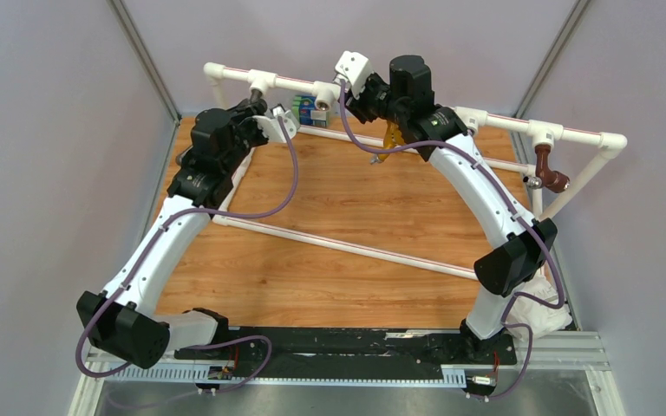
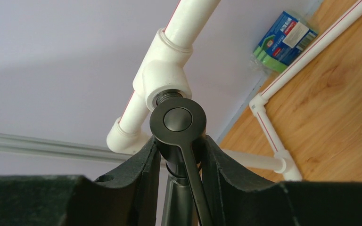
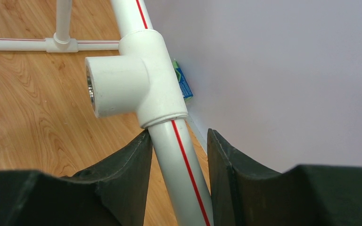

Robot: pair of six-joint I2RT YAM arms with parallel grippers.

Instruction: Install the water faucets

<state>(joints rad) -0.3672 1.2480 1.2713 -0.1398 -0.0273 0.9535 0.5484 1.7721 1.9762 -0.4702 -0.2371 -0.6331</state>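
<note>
At the left end of the raised back rail of the white pipe frame [image 1: 581,134], the left gripper [image 2: 179,140] is clamped on the dark faucet [image 2: 177,120], one finger on each side of its body. The faucet's head sits against the port of a tee fitting [image 2: 162,70], and a few threads show in the gap between them. The step in hand appears to be threading the faucet into that port, and it looks only partly seated. The next move probably calls for opening the left gripper to let go of the body. The right gripper [image 3: 179,133] straddles the rail [image 3: 181,179] just below a second tee [image 3: 132,80] whose port is open; one finger touches the rail, but whether the pair clamps it cannot be told. Only the left wrist view shows the joint itself up close; the overhead view shows it small. The overhead view alone shows an orange tap [image 1: 392,137] and a brown tap [image 1: 551,173] on the frame.
</note>
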